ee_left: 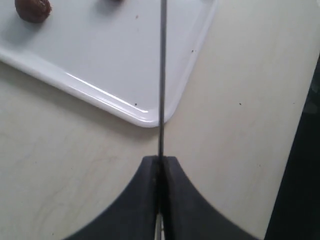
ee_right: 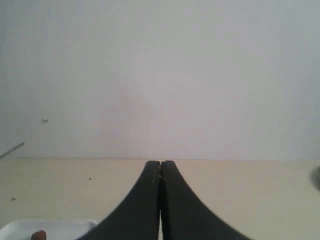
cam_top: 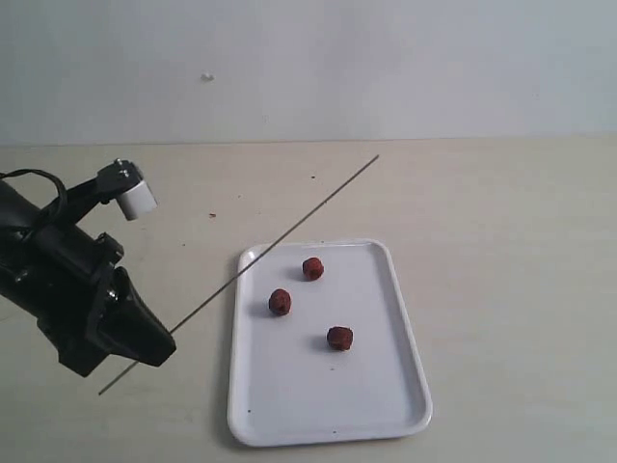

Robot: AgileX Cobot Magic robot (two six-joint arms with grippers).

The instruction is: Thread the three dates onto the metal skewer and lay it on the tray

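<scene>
The left arm (cam_top: 48,280), black and cabled, reaches in from the left edge of the exterior view and angles down low over the counter (cam_top: 501,241). Its wrist tilts so that the left gripper (cam_top: 159,349) points forward and right. The jaws are pressed together on the skewer (cam_top: 280,236), pinching it near one end. The right gripper (ee_right: 160,167) is held level, jaws meeting tip to tip with nothing between them.
</scene>
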